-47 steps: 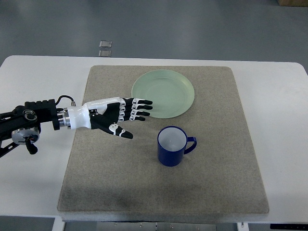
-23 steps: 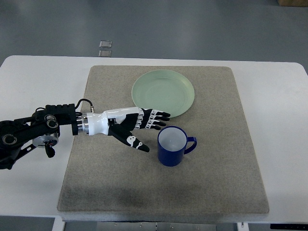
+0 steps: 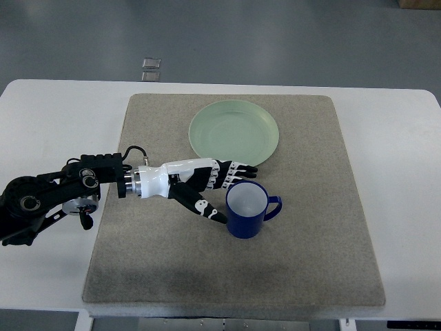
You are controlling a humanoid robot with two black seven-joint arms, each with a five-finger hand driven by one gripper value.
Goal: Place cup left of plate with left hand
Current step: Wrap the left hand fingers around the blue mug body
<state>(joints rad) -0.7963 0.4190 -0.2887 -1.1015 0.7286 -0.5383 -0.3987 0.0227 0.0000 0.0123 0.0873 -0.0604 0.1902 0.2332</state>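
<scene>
L hand [image 3: 207,186] has slid right across the mat [image 3: 172,262] since 1 s ago; fingers [image 3: 238,170] spread, holding nothing, now bracketing the blue cup [image 3: 246,210] at its 9 o'clock. Cup unmoved, at plate's [image 3: 234,133] 6 o'clock. Grasp looks imminent.

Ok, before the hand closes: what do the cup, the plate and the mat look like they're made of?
The blue cup looks like glazed ceramic: glossy walls, pale inside; plastic is possible. The green plate has a smooth, slightly matte sheen, so melamine, plastic or ceramic; I can't tell which. The mat looks like felt or short-pile fabric: grey-beige, speckled, no shine. The left hand is open beside the cup.
</scene>
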